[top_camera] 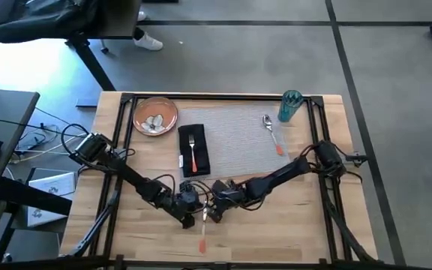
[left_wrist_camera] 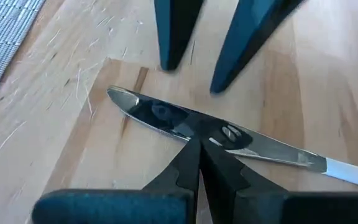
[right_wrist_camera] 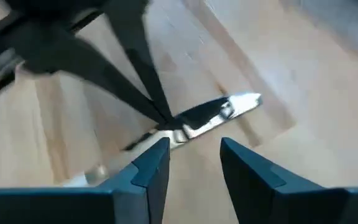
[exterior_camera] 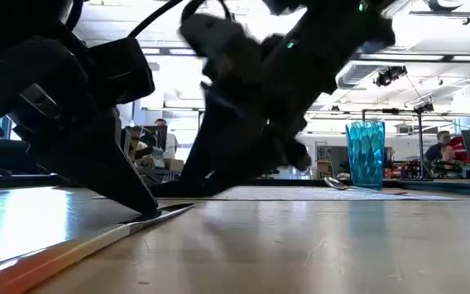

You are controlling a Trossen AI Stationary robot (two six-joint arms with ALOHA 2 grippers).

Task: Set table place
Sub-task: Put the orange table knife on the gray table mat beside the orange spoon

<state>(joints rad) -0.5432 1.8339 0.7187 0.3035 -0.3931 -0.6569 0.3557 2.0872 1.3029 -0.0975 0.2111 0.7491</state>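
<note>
I have both arms low over the near middle of the table (top_camera: 291, 225), meeting at the knife (top_camera: 203, 231), which lies flat on the bare wood at about 6 o'clock from the placemat (top_camera: 238, 135), its orange handle pointing toward the near edge and its blade toward the mat. My left gripper (left_wrist_camera: 197, 140) comes in from 9 o'clock; in the left wrist view its fingers (left_wrist_camera: 185, 168) are pressed together with the tips touching the blade near its middle, though I cannot tell whether they actually pinch the metal. My right gripper (right_wrist_camera: 194, 155) comes in from 3 o'clock and sits just beside the knife with its fingers (right_wrist_camera: 151, 165) spread, the blade lying just past the tips. The low view shows the left fingertips planted on the blade while the knife rests on the wood. On the grey woven placemat, the black napkin (top_camera: 193, 150) lies at its 9 o'clock side with the fork (top_camera: 193, 148) on top, the spoon (top_camera: 271, 132) lies toward 3 o'clock, and the teal cup (top_camera: 289, 106) stands upright at the 1 o'clock corner. The orange-brown plate (top_camera: 156, 115) sits at the mat's 10 o'clock corner.
</note>
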